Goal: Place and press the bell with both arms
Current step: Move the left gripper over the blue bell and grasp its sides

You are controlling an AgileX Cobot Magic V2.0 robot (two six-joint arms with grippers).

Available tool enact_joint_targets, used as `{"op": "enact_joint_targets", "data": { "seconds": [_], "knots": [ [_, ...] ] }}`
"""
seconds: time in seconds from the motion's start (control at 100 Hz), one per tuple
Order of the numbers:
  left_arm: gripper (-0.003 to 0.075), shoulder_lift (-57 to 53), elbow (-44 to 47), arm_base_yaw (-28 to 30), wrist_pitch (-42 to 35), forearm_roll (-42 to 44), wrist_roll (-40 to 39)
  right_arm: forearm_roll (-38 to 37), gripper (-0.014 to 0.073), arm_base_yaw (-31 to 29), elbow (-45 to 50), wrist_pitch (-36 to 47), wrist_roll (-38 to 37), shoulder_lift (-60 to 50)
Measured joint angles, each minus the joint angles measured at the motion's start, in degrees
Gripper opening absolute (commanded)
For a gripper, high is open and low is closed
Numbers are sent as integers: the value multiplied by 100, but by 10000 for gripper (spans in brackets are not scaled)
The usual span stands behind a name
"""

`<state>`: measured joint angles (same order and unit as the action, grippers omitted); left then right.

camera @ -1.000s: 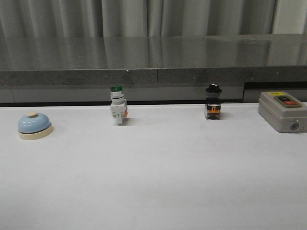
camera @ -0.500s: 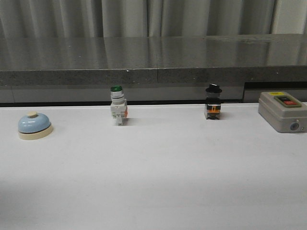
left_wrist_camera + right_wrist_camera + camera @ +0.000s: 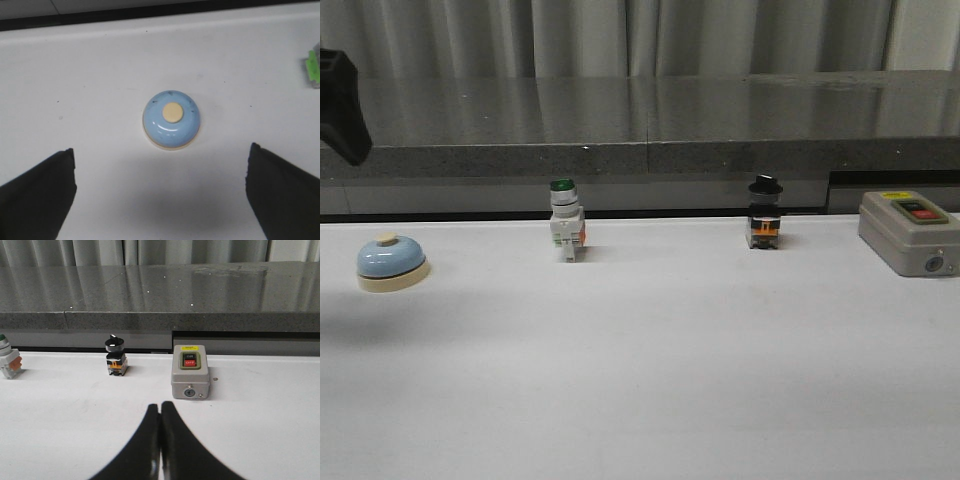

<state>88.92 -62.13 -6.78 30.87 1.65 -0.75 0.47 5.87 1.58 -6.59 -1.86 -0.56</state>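
Front view shows the small light-blue domed bell (image 3: 392,262) with its cream base and cream button sitting upright on the white bench (image 3: 650,370) at about nine o'clock, well apart from the other controls lined up along the back edge: a green-capped white push-button switch (image 3: 566,232) at about eleven o'clock, a black-knobbed selector switch (image 3: 764,226) at about one, and a grey box with red and black buttons (image 3: 908,233) at about three. That spacing probably leaves room for a claw to close round the bell without knocking a neighbour.

A black piece of the left arm (image 3: 342,104) shows above the bell at the frame's edge. In the left wrist view the left claw (image 3: 162,187) hangs over the bell (image 3: 171,119) with its fingers spread wide and nothing between them; the bell lies centred on the gap but ahead of the fingertips (image 3: 62,162), not touching either. Judging by this, the grasp is not yet made.

The right claw (image 3: 160,412) has its fingers pressed together on nothing, well above bare bench, with the grey box (image 3: 190,372) just ahead at twelve o'clock, far from the bell.
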Motion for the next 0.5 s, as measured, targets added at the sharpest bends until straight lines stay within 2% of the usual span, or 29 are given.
{"op": "enact_joint_targets", "data": {
  "seconds": [0.26,0.5],
  "knots": [
    [648,1155,-745,0,-21,-23,0,0,-69,0,0,0,0,0],
    [648,1685,-1052,0,-56,-110,0,0,-69,0,0,0,0,0]
  ]
}}
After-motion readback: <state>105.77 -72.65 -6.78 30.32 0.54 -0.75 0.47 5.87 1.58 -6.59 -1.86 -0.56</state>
